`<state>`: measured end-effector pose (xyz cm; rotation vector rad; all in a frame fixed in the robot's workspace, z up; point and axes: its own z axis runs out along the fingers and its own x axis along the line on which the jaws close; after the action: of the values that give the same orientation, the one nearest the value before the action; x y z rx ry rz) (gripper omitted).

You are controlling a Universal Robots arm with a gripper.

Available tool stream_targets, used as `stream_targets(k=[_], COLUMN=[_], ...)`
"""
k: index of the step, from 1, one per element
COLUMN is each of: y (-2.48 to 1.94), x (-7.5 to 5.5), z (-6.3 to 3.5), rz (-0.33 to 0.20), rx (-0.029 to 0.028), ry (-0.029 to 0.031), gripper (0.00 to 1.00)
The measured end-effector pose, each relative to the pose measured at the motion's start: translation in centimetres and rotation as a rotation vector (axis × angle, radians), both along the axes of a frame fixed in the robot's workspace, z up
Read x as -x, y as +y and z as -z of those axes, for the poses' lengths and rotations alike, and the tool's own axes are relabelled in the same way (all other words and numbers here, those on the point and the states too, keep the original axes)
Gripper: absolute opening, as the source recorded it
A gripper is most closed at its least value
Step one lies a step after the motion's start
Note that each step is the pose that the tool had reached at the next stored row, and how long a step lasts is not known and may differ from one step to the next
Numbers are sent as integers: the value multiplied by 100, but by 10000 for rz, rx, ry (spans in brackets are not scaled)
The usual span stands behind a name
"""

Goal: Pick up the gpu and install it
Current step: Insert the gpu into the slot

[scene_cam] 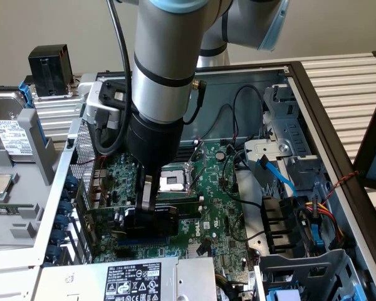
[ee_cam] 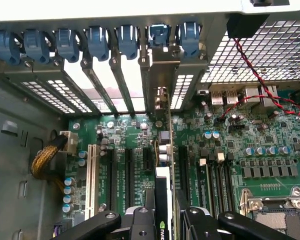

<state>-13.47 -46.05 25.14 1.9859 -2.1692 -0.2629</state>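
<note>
The gpu [scene_cam: 175,216] stands upright on its edge inside the open computer case, low over the green motherboard [scene_cam: 222,207] beside the CPU socket [scene_cam: 174,180]. My gripper [scene_cam: 146,212] comes down from above and is shut on its black shroud. In the wrist view the gpu [ee_cam: 162,165] is seen edge-on between my fingers [ee_cam: 150,210], over an expansion slot of the motherboard [ee_cam: 125,135]. Its silver bracket [ee_cam: 159,75] lies against the case's rear slot openings. Whether the card sits fully in the slot I cannot tell.
Blue retaining clips [ee_cam: 97,40] line the rear slot openings. A power supply [scene_cam: 131,279] borders the motherboard at the front. Blue and black cables [scene_cam: 279,175] and drive cages [scene_cam: 301,226] crowd the exterior view's right. A hard drive [scene_cam: 9,132] lies outside the case.
</note>
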Motion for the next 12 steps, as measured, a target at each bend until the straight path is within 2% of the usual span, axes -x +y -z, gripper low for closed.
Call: stream_targets(k=[12], y=[0], x=[0], z=[2], rz=[0], rx=[25], ry=[0], gripper=[26])
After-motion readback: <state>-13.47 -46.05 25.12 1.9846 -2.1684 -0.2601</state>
